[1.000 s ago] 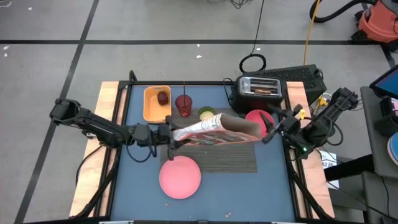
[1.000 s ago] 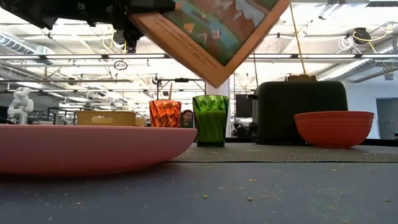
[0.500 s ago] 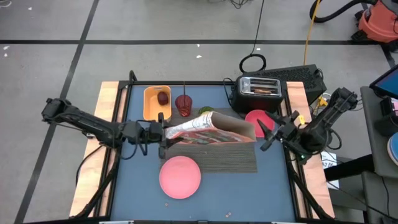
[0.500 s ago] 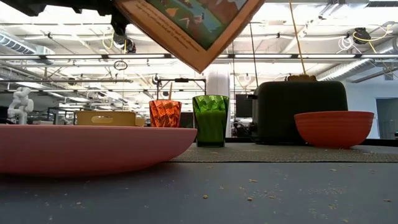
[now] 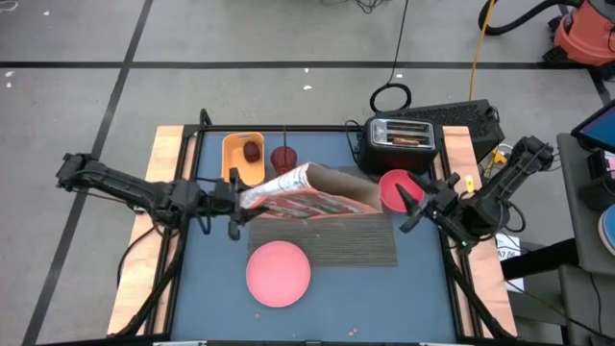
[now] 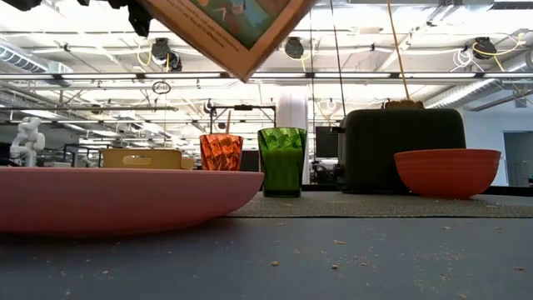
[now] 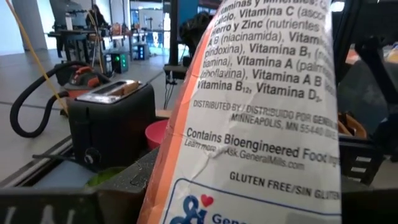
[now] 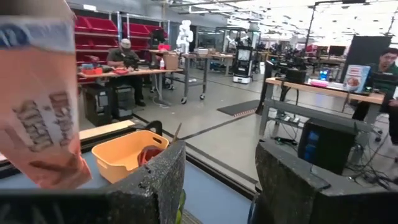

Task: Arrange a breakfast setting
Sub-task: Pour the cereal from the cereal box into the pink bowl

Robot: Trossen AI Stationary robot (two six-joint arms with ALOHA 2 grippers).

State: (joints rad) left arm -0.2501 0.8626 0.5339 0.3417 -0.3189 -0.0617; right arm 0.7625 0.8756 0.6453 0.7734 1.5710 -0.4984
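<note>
Left gripper [image 5: 233,200], at centre-left of the high view, is pinching one end of a printed cardboard cereal box [image 5: 312,192] and holding it tilted above the dark woven placemat [image 5: 336,240]. Right gripper [image 5: 415,204], at centre-right, is hanging with fingers spread, gripping nothing, just beside the deep pink-red bowl [image 5: 394,187].

Bare blue tabletop [image 5: 216,269] lies open at lower left, around the flat round pink plate [image 5: 279,274], which is overlapping the placemat's lower-left edge.

Compared with a second ago, the box is sitting further left and higher; its corner is now nearly out of the low view's upper edge.

An orange rectangular plastic bin [image 5: 236,160] at upper left is holding a dark-red fruit [image 5: 252,151]. A black toaster [image 5: 402,140] is holding brown toast in its slots. The red tumbler [image 6: 221,152] and small green cup [image 6: 282,161] are standing side by side.
</note>
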